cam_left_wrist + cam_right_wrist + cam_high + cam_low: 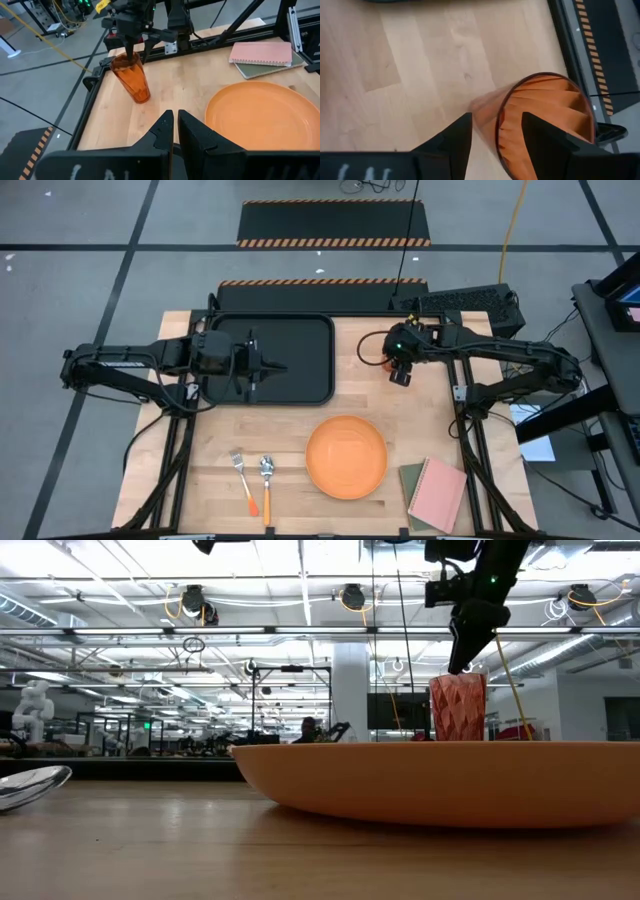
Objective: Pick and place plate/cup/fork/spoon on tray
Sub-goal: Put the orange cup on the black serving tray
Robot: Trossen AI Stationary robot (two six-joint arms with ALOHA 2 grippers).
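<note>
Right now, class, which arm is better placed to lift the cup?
The right: the right gripper is open astride the cup's rim, one finger inside. The left gripper hangs shut over the tray.

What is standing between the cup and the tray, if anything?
No object lies on the bare wood between the cup and the tray. The right hand straddles the cup's rim. Only the left hand, hovering over the tray's middle, could crowd the landing spot.

Right pincer over cup
</note>
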